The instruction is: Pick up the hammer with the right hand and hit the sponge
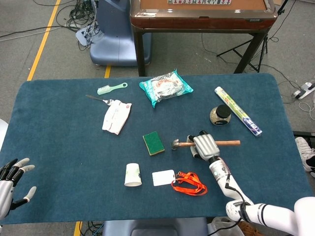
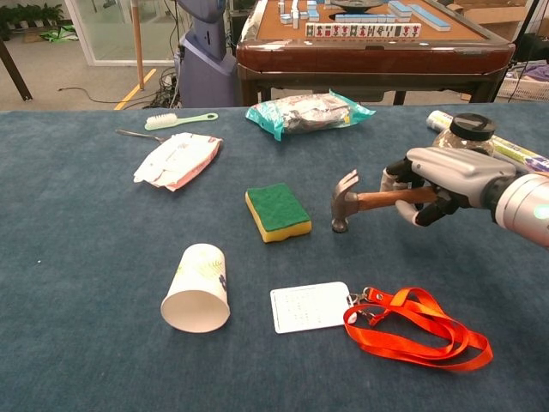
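My right hand (image 1: 204,146) (image 2: 442,180) grips the wooden handle of the hammer (image 1: 180,143) (image 2: 360,200) and holds it with its head still on the blue table (image 1: 59,142), handle roughly level. Its steel head (image 2: 345,199) rests just right of the sponge. The sponge (image 1: 153,142) (image 2: 277,211), green on top with a yellow base, lies flat near the table's middle, a short gap left of the hammer head. My left hand (image 1: 14,184) is held open above the table's near left edge, holding nothing.
A tipped paper cup (image 2: 198,287), a white card (image 2: 310,306) and an orange lanyard (image 2: 420,335) lie in front of the sponge. A dark-lidded jar (image 2: 463,137) and a foil roll (image 1: 237,110) sit behind my right hand. Snack packets (image 2: 307,112) (image 2: 177,160), a brush and a fork lie further back.
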`<state>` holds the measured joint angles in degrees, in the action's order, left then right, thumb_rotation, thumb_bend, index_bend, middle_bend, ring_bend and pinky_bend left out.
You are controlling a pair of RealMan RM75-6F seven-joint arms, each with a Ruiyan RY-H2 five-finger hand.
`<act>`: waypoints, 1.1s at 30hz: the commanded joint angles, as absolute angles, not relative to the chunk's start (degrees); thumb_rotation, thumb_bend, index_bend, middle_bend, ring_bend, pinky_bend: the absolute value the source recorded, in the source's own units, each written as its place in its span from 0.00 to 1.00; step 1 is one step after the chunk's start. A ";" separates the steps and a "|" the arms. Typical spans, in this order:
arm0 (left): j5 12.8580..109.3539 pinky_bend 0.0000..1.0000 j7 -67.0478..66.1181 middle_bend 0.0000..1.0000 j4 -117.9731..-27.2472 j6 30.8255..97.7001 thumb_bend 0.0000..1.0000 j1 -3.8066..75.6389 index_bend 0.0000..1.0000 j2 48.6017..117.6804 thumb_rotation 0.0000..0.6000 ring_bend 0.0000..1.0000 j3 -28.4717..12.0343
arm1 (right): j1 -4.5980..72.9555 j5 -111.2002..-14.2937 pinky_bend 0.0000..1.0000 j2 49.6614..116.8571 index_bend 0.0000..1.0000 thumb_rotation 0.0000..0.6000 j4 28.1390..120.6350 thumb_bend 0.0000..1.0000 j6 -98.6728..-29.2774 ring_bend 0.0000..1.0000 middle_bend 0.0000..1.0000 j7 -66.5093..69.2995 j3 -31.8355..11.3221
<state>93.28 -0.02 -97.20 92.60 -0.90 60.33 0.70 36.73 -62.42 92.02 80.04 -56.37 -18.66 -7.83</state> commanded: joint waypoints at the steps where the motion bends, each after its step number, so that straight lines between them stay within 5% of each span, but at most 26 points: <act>1: 93.27 0.13 -0.08 0.17 -97.21 92.58 0.25 -0.89 0.27 60.35 1.00 0.08 0.70 | 36.63 -62.51 0.34 91.57 0.77 1.00 80.35 0.62 -56.16 0.54 0.75 -18.40 -7.93; 14: 93.22 0.13 -0.02 0.17 -97.17 92.68 0.25 -0.91 0.28 60.38 1.00 0.08 0.63 | 36.24 -64.11 0.63 90.31 0.80 1.00 81.19 0.66 -55.81 0.64 0.80 -15.27 -8.46; 33: 93.27 0.13 -0.73 0.17 -97.23 92.30 0.25 -0.76 0.27 60.53 1.00 0.08 0.72 | 36.07 -67.79 0.76 89.04 0.87 1.00 84.42 0.70 -56.15 0.73 0.86 -4.88 -11.22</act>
<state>93.27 -0.73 -97.22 92.31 -0.76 60.53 0.72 36.02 -67.18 88.80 84.19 -55.95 -6.17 -10.72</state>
